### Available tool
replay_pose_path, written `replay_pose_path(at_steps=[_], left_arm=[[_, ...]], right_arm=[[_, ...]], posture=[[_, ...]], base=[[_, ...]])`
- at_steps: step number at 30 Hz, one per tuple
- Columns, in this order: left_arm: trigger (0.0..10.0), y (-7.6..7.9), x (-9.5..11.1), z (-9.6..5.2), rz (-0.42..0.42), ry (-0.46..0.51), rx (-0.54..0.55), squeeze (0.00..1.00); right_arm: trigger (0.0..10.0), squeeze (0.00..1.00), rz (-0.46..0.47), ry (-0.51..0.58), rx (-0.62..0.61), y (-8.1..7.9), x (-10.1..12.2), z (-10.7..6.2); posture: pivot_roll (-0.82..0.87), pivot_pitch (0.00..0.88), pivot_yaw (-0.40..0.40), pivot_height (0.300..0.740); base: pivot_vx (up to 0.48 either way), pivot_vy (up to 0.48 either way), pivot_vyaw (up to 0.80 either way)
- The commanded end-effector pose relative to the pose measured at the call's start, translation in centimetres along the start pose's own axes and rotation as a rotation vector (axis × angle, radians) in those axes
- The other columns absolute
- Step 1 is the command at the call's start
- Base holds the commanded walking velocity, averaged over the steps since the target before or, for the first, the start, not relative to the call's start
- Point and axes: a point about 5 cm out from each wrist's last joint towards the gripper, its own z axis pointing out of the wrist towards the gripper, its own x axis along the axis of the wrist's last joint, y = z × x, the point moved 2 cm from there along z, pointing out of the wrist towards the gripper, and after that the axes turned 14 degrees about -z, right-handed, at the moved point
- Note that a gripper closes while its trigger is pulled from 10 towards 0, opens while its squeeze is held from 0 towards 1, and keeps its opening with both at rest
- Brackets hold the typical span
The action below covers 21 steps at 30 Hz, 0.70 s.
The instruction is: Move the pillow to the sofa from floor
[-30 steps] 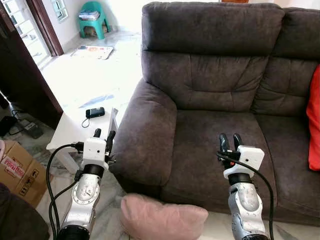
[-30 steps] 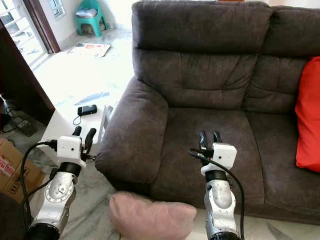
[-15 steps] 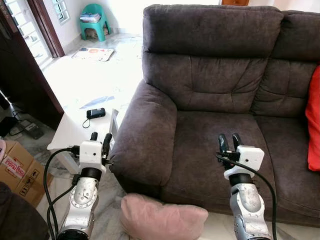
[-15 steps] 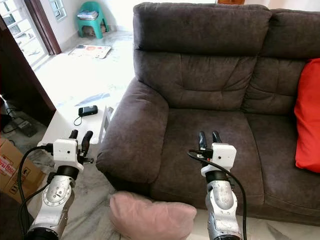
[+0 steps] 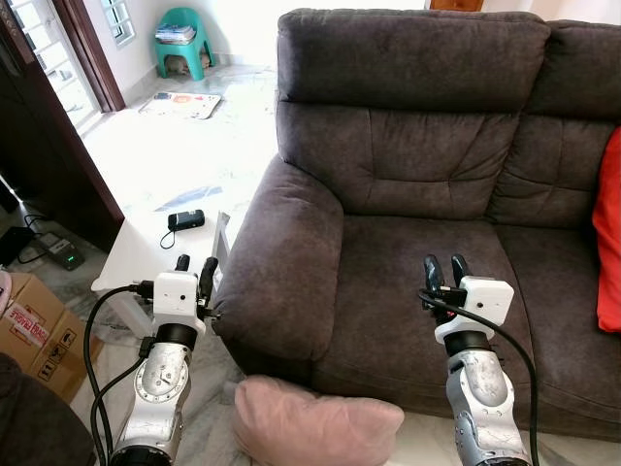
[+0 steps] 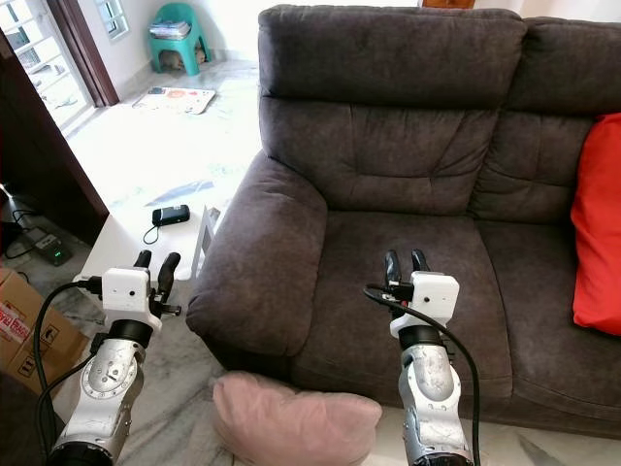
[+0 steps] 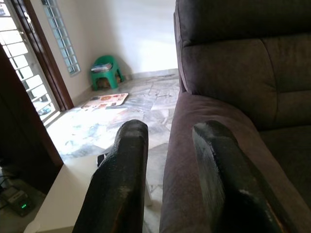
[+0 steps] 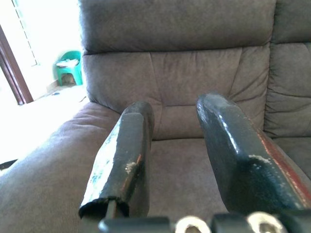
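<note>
Pillow: the pink pillow [image 5: 315, 424] lies on the floor [image 5: 184, 155], touching the near front of the sofa [image 5: 417, 194], between the two arms.
Left gripper [image 5: 193, 267]: raised beside the sofa's left armrest, over the white desk [image 5: 146, 248]; fingers apart, empty.
Right gripper [image 5: 444, 269]: raised over the seat cushion; fingers apart, empty.
Far right: red cushion [image 6: 594, 223] on the sofa.

You're looking across a pale marble floor [image 5: 184, 160], brightly lit through barred windows [image 7: 58, 34]; a green plastic stool [image 5: 181, 37] stands by the white wall [image 7: 131, 34], a low white table [image 5: 146, 248] nearer.
</note>
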Motion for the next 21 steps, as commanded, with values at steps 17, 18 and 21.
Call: replay_pose_path(at_steps=[17,18,21], left_arm=[[10.0,-0.11,0.77,0.46,0.005,0.012,-0.007,0.00],[10.0,-0.02,0.79,0.50,0.004,0.011,-0.009,0.00],[10.0,0.10,0.75,0.52,0.002,0.009,-0.012,0.00]], right_arm=[[10.0,0.00,0.001,-0.005,0.000,0.04,0.53,0.19],[10.0,0.00,0.001,-0.006,-0.001,0.10,0.54,0.20],[10.0,0.00,0.000,-0.009,-0.001,0.17,0.49,0.17]], posture=[[0.03,0.044,0.009,0.718],[0.03,0.051,0.009,0.718],[0.03,0.055,0.008,0.718]], base=[[0.000,0.000,0.00],[0.000,0.000,0.00],[0.000,0.000,0.00]])
